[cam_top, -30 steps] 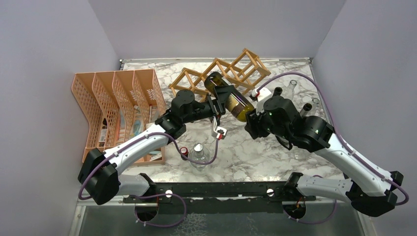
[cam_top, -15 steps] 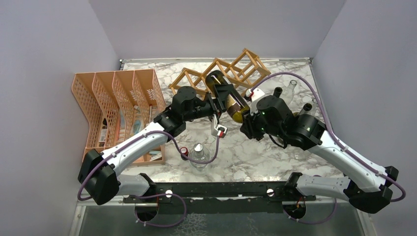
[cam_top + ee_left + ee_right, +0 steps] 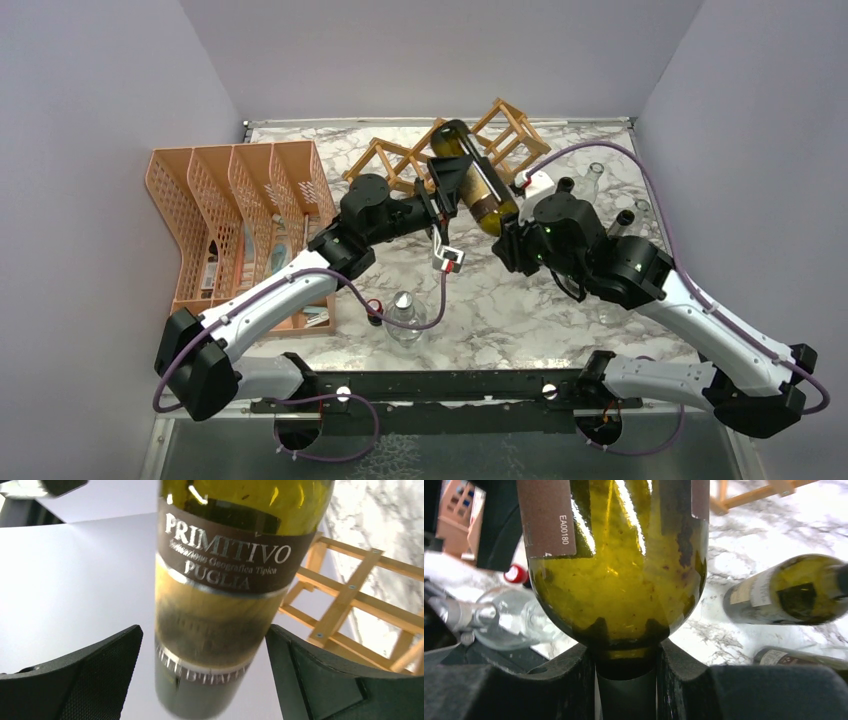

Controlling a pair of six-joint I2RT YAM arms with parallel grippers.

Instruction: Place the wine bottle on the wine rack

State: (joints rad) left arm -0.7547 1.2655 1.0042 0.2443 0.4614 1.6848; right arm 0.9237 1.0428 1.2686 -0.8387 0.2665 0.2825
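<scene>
Reading "PRIMITIVO PUGLIA" (rear sticker: EA00180), the wine bottle sits between the spread fingers of the left gripper; the right gripper clamps its neck.

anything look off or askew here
The wine rack sits skewed to the back edge of the table, and the wine bottle is held aloft only by its neck in the right claw.

Bright, even light, with soft shadows on the marble bench. Close to the left wrist camera the wine bottle blurs at its lower end, and white glare streaks its glass.
</scene>
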